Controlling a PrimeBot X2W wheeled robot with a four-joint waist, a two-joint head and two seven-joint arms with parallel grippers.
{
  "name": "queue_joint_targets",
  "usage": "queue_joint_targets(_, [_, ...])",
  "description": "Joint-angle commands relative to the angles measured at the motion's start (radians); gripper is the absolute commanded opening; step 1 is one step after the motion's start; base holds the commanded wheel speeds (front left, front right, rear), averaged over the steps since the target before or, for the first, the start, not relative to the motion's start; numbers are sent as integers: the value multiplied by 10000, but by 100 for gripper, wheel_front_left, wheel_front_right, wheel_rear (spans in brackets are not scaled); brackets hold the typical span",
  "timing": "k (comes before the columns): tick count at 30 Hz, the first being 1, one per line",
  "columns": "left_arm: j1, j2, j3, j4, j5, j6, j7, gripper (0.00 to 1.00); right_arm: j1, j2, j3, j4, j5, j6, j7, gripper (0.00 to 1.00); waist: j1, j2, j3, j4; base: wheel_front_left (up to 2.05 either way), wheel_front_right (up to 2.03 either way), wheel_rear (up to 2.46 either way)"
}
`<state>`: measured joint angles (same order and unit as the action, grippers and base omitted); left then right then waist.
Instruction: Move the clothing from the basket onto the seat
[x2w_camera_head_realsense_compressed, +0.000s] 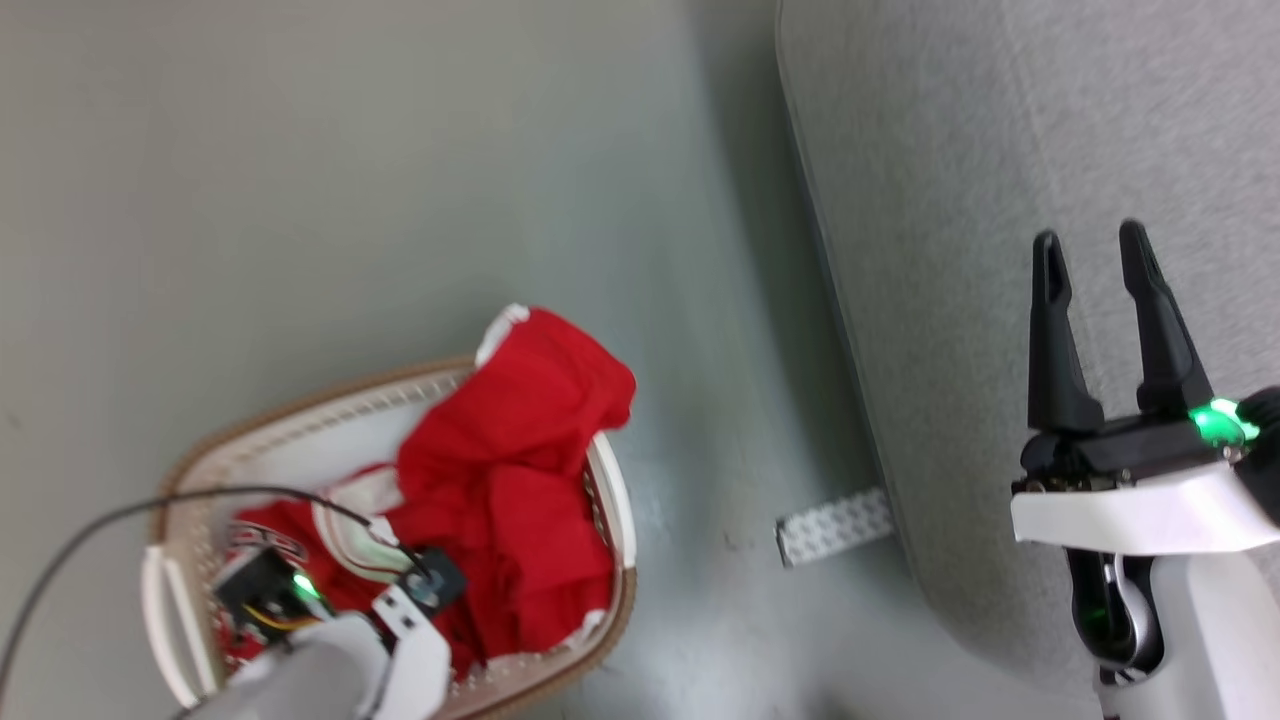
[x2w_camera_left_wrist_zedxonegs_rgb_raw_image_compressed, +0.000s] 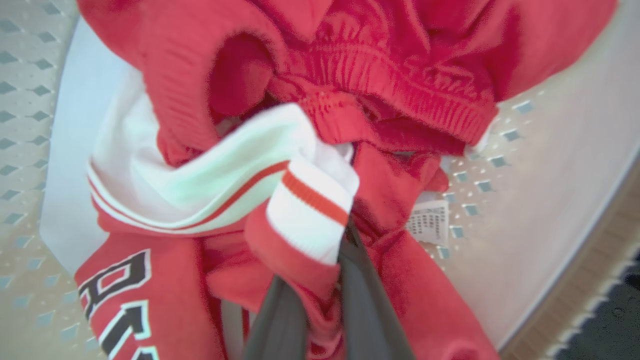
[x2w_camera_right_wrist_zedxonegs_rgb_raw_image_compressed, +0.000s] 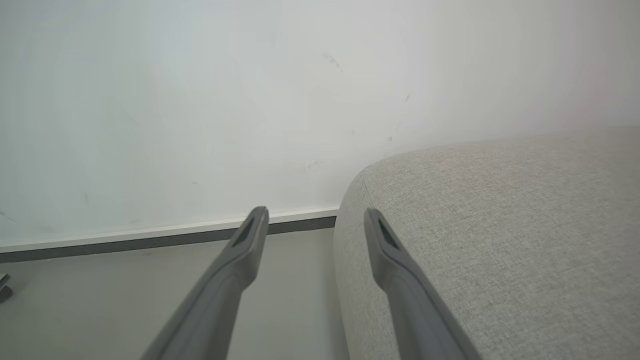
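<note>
Clothing (x2w_camera_head_realsense_compressed: 520, 440) of soft bright red fabric with white trim is lying piled, in the head view, inside the small oval cream-white perforated plastic basket (x2w_camera_head_realsense_compressed: 300, 405) with a brown rim, on the grey floor (x2w_camera_head_realsense_compressed: 300, 150) near the large light grey woven-fabric seat (x2w_camera_head_realsense_compressed: 1000, 150). The right end effector (x2w_camera_head_realsense_compressed: 1090, 237) is hovering over the seat, fingers apart. In the left wrist view, the left end effector (x2w_camera_left_wrist_zedxonegs_rgb_raw_image_compressed: 335, 255) is clamping a fold of the clothing under a white striped cuff (x2w_camera_left_wrist_zedxonegs_rgb_raw_image_compressed: 310, 210). In the right wrist view, the spread fingers (x2w_camera_right_wrist_zedxonegs_rgb_raw_image_compressed: 240, 270) are straddling the seat's rounded edge.

Black, white-edged letters (x2w_camera_left_wrist_zedxonegs_rgb_raw_image_compressed: 117, 295) stand on the clothing (x2w_camera_left_wrist_zedxonegs_rgb_raw_image_compressed: 350, 75), cut off so that no word reads. Print on the white care tag (x2w_camera_left_wrist_zedxonegs_rgb_raw_image_compressed: 426, 222) is too small to read.
</note>
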<state>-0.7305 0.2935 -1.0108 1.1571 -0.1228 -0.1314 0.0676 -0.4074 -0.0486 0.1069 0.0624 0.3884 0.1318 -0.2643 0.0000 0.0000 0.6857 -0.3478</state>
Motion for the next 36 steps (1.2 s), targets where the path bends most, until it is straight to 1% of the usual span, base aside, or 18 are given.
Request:
queue_joint_targets(1, [241,-174,66,-16,-200,20,-246,0,241,-31,-84,93,-168,-21,-3,100,0,0,-904,327,0,0,0])
queue_joint_targets(5, [721,-660,378,-60,-726,77,-981,0,550,-34,-152,257,-589,-21,-3,100,0,0,-2076,773,0,0,0])
queue_joint_targets(12, [1536,-1300,972,54,-1629,259,-2087,0,1204,-37,-187,511,-1019,-21,-3,100,0,0,-3900,1479,0,0,0])
queue_joint_targets(16, [1832,-1512,1244,-173,-1977,343,-2842,0,1646,-36,-313,647,-1187,-21,-3,100,0,0,-4665,1913,0,0,0])
queue_joint_targets(20, [2054,-1632,1594,-654,-2394,434,-3210,0,2018,-31,-529,774,-1297,-21,-3,100,0,0,-5263,2331,0,0,0])
queue_joint_targets(25, [2223,-1476,2152,-1769,-2751,573,-3343,0,2299,-34,-591,805,-1413,-21,-3,100,0,0,-5766,2686,0,0,0])
queue_joint_targets(26, [2204,-1439,2311,-2251,-2833,531,-3340,0,2334,-34,-594,796,-1427,-21,-3,100,0,0,-5845,2740,0,0,0])
queue_joint_targets(31, [2516,-915,3126,-4526,-2925,877,-3325,0,2602,-30,-645,765,-1415,-21,-3,100,0,0,-6280,2948,0,0,0])
queue_joint_targets(36, [2603,-583,3666,-6471,-3069,1055,-3326,0,2810,-34,-594,794,-1425,-21,-1,100,0,0,-6562,3058,0,0,0])
